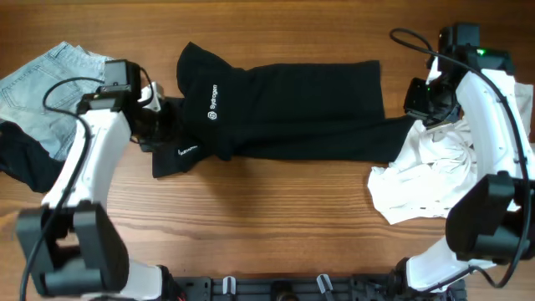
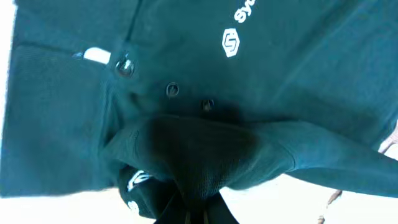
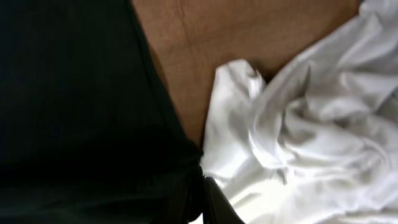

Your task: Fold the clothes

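Note:
A black polo shirt (image 1: pixel 284 109) with a white logo lies spread across the middle of the table. My left gripper (image 1: pixel 159 117) is shut on its collar end at the left; the left wrist view shows the pinched fabric (image 2: pixel 199 168), buttons and logo. My right gripper (image 1: pixel 418 113) is shut on the shirt's right bottom edge (image 3: pixel 93 124), beside a crumpled white garment (image 1: pixel 430 176), which also shows in the right wrist view (image 3: pixel 298 124).
Light blue jeans (image 1: pixel 42 88) lie at the far left over another dark garment (image 1: pixel 25 163). The white garment fills the right side of the wooden table (image 1: pixel 267 209).

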